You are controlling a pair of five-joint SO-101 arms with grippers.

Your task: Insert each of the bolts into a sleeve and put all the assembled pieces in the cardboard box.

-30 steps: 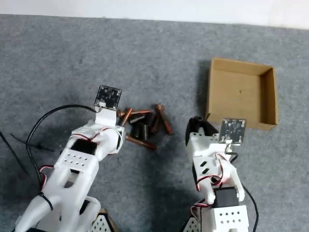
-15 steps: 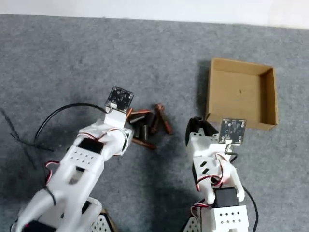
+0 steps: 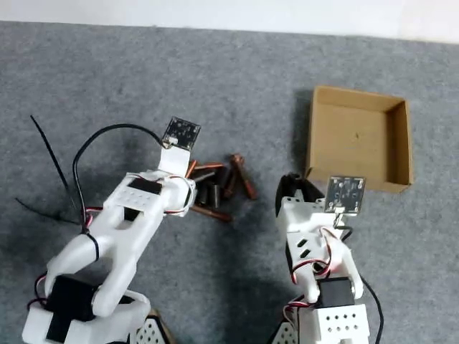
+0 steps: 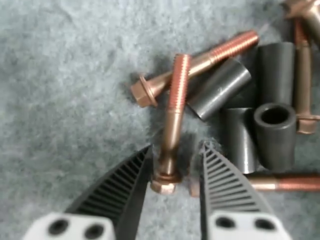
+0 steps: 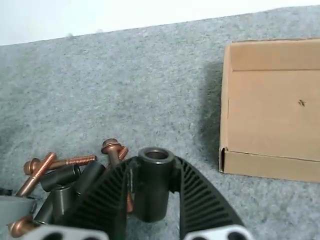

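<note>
Several copper bolts and dark sleeves lie in a pile (image 3: 215, 188) on the grey carpet. My left gripper (image 4: 176, 149) is open low over the pile, its fingers on either side of one copper bolt (image 4: 169, 135), near the bolt's head. That bolt's thread lies across a second bolt (image 4: 200, 62). Dark sleeves (image 4: 220, 87) lie just beyond it, one with its bore showing (image 4: 274, 131). My right gripper (image 5: 152, 165) is shut on an upright dark sleeve (image 5: 151, 187) and sits between the pile and the cardboard box (image 3: 356, 136).
The open cardboard box (image 5: 272, 165) stands to the right of the pile, with nothing inside it. A black cable (image 3: 79, 172) loops over the carpet to the left of the left arm. The carpet beyond the pile is bare.
The left arm has lowered its gripper over the pile's left side. The right arm has stayed still with its sleeve.
</note>
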